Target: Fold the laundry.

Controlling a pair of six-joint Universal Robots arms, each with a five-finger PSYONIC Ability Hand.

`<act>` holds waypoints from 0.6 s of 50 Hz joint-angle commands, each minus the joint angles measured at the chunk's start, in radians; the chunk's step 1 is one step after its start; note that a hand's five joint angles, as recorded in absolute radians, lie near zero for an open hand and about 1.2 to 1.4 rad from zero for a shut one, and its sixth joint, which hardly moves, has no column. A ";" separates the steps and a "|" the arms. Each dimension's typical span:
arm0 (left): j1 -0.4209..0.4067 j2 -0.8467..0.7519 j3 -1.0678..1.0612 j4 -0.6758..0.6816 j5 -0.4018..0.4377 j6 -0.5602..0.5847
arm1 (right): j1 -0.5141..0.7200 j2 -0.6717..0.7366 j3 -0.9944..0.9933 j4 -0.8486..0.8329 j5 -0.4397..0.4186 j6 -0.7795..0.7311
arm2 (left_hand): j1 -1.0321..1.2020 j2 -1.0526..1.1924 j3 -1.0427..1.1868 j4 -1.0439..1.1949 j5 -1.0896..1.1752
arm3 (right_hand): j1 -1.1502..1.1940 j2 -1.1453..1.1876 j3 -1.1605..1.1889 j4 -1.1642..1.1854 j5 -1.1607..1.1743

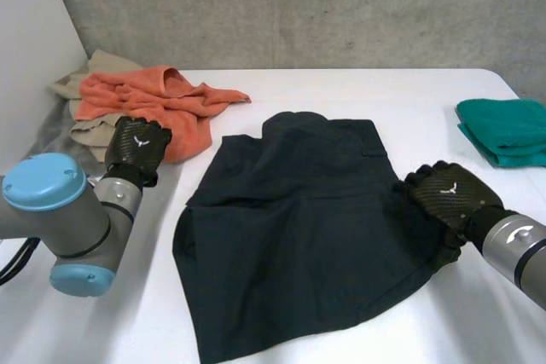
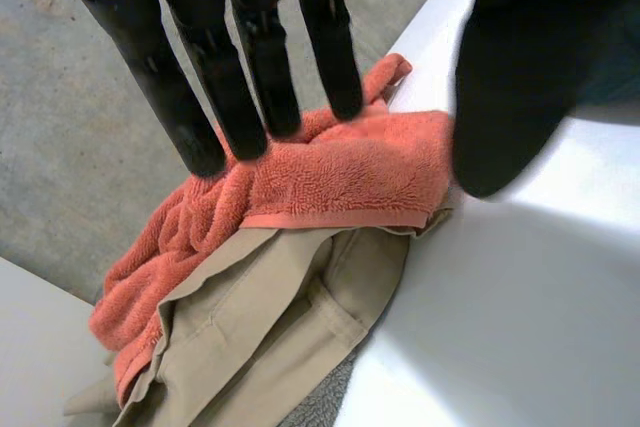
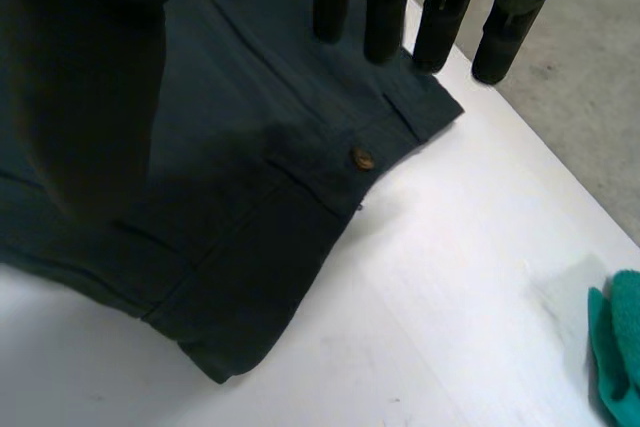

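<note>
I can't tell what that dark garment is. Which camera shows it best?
The head view: the dark garment lies spread on the white table, most of its outline visible. The right wrist view gives one edge of it close up, with a brown button, near the right hand.

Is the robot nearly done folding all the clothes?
Not yet. The green towel on the table looks folded already. The dark shorts lie spread in the middle, with the right hand open over their edge near the button. The left hand is open above the orange towel and beige trousers, both heaped unfolded. One done, the rest to go.
</note>
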 commanded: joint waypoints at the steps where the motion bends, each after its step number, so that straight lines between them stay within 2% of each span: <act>1: -0.017 0.189 -0.117 -0.025 -0.005 -0.023 | -0.042 0.009 0.029 -0.001 -0.080 -0.110 | -0.136 -0.182 -0.186 -0.194 -0.192 | 0.208 0.210 0.203 0.206 0.200; 7: -0.100 0.441 -0.287 -0.142 -0.002 -0.137 | -0.107 0.013 0.058 -0.003 -0.127 -0.211 | -0.248 -0.293 -0.297 -0.306 -0.304 | 0.246 0.249 0.241 0.245 0.238; 11: -0.157 0.561 -0.355 -0.338 0.009 -0.214 | -0.113 0.021 0.066 -0.012 -0.155 -0.246 | -0.286 -0.332 -0.336 -0.344 -0.342 | 0.302 0.304 0.297 0.300 0.294; 16: -0.218 0.639 -0.402 -0.569 0.055 -0.293 | -0.120 0.113 0.061 -0.041 -0.175 -0.254 | -0.283 -0.329 -0.333 -0.341 -0.339 | 0.343 0.345 0.338 0.341 0.335; 19: -0.247 0.659 -0.418 -0.624 0.070 -0.313 | -0.117 0.137 0.063 -0.066 -0.173 -0.254 | -0.277 -0.323 -0.327 -0.336 -0.333 | 0.396 0.398 0.391 0.394 0.388; 20: -0.267 0.668 -0.431 -0.642 0.072 -0.321 | -0.116 0.144 0.064 -0.076 -0.175 -0.254 | -0.277 -0.323 -0.327 -0.336 -0.333 | 0.477 0.480 0.472 0.476 0.469; 22: -0.282 0.671 -0.442 -0.645 0.070 -0.323 | -0.114 0.144 0.066 -0.083 -0.175 -0.254 | -0.277 -0.323 -0.327 -0.336 -0.333 | 0.718 0.720 0.713 0.716 0.710; 23: -0.290 0.673 -0.447 -0.645 0.069 -0.323 | -0.113 0.144 0.066 -0.087 -0.175 -0.251 | -0.277 -0.323 -0.327 -0.336 -0.333 | 0.963 0.965 0.958 0.961 0.955; 24: -0.305 0.674 -0.458 -0.644 0.069 -0.323 | -0.113 0.144 0.066 -0.089 -0.175 -0.249 | -0.277 -0.323 -0.327 -0.336 -0.333 | 1.079 1.081 1.074 1.077 1.071; 30: -0.322 0.641 -0.479 -0.631 0.067 -0.315 | -0.113 0.147 0.070 -0.104 -0.181 -0.223 | -0.274 -0.320 -0.324 -0.333 -0.330 | 1.085 1.087 1.080 1.083 1.077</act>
